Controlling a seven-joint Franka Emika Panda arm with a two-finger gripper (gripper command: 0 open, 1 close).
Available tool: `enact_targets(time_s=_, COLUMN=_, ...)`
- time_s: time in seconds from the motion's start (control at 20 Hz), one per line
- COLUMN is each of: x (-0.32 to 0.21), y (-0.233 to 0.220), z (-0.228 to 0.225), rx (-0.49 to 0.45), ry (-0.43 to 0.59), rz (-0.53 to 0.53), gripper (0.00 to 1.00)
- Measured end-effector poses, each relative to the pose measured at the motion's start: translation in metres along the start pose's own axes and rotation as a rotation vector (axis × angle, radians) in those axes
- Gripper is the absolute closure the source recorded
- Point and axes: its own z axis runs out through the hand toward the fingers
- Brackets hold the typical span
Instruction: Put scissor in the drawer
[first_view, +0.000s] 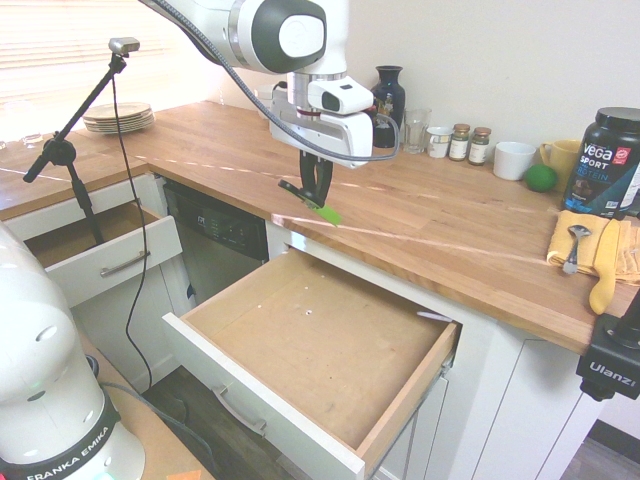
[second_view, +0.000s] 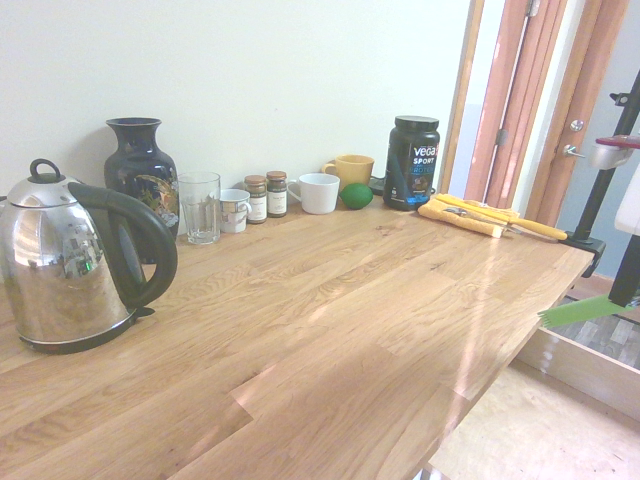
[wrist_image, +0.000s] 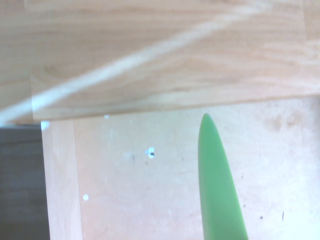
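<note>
The scissor (first_view: 318, 208) hangs tilted in my gripper (first_view: 316, 196), which is shut on it near its black handles; its green blade end points down and to the right. It hovers over the counter's front edge, just above the back left corner of the open drawer (first_view: 300, 400), whose bare wooden floor holds nothing. In the second exterior view the green blade (second_view: 581, 312) and dark and white parts of the gripper (second_view: 628, 272) show at the right edge. In the wrist view the green blade (wrist_image: 216, 180) lies over the drawer's floor (wrist_image: 135, 200).
A smaller open drawer (first_view: 100, 255) sits at the left, beside a dishwasher (first_view: 215, 240). On the counter stand plates (first_view: 118, 117), a vase (first_view: 388, 92), spice jars (first_view: 469, 144), a white mug (first_view: 514, 160), a green ball (first_view: 541, 178), a black tub (first_view: 608, 162) and a kettle (second_view: 70, 260).
</note>
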Motion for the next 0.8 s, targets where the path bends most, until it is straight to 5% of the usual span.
enact_targets(time_s=0.8, x=-0.029, y=0.049, z=0.031, rx=0.013, ry=0.014, rz=0.019, gripper=1.0)
